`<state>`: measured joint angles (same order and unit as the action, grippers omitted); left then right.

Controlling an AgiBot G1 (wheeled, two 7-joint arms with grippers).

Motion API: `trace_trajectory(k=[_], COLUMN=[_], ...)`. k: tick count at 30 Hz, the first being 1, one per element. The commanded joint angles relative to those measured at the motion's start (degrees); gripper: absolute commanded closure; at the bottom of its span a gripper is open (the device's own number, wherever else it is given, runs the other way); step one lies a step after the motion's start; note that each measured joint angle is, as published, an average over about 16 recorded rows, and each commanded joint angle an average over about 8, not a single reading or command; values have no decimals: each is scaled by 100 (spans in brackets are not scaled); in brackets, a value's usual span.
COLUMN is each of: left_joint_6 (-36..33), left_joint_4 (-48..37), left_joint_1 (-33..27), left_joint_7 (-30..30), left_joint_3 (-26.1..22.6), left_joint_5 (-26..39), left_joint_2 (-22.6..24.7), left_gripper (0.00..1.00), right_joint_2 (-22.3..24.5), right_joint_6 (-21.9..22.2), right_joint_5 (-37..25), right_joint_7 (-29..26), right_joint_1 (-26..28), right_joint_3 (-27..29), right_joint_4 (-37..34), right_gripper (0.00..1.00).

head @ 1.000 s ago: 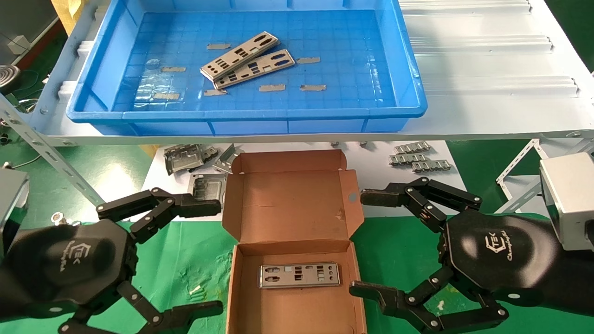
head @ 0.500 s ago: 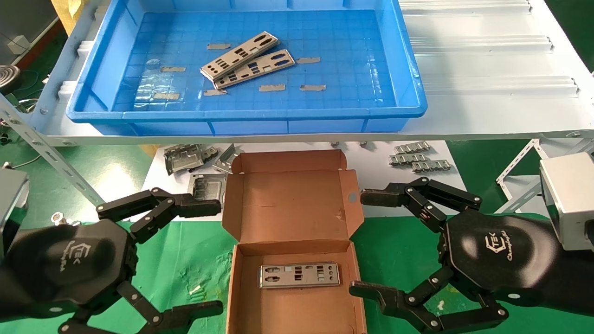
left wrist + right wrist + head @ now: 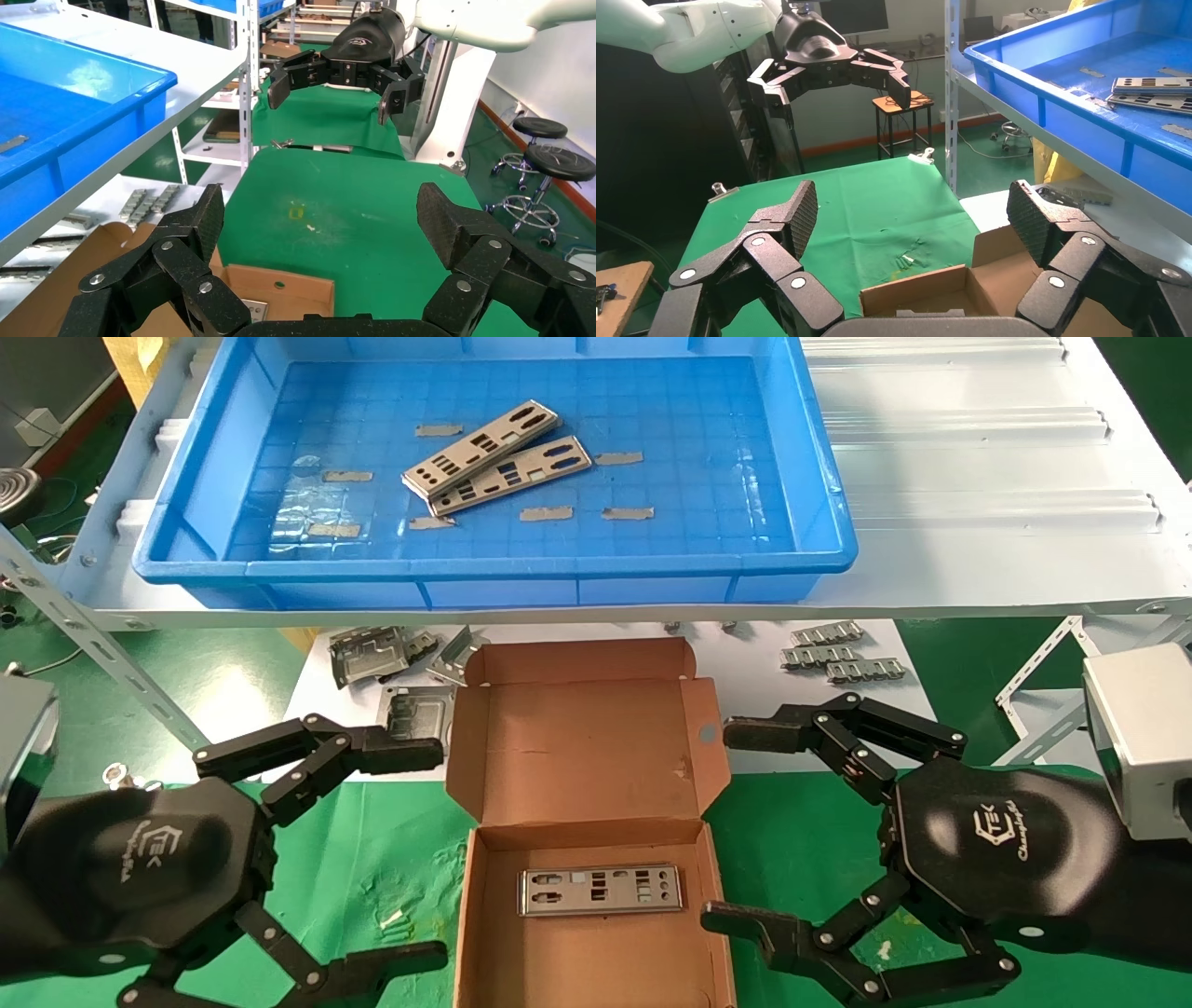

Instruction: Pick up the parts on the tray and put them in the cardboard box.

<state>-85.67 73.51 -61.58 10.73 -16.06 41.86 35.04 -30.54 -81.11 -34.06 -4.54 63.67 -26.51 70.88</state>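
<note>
The left gripper [image 3: 424, 850] hangs just left of the cardboard box [image 3: 587, 747], fingers spread wide; the right gripper [image 3: 736, 826] mirrors it on the right.

You have small grey tape strips [image 3: 545, 513] scattered ahead, bulky folded grey metal frames [image 3: 371, 656] lying on the white sheet [image 3: 745, 658], and green cloth [image 3: 391, 859] covering the table below.

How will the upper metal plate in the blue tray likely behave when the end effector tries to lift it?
The upper plate looks thin and flat, so probably light and hard to get under. It overlaps the lower plate, so it may slide on it.
</note>
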Motion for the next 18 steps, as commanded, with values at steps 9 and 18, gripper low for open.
trace_trajectory(k=[9,18], left_joint_6=[0,0], left_joint_4=[0,0], left_joint_1=[0,0], left_joint_7=[0,0], left_joint_3=[0,0], left_joint_5=[0,0], left_joint_2=[0,0], left_gripper=[0,0], right_joint_2=[0,0], right_joint_6=[0,0], right_joint_5=[0,0], right_joint_7=[0,0], right_joint_1=[0,0], right_joint_3=[0,0], right_joint_4=[0,0], right_gripper=[0,0])
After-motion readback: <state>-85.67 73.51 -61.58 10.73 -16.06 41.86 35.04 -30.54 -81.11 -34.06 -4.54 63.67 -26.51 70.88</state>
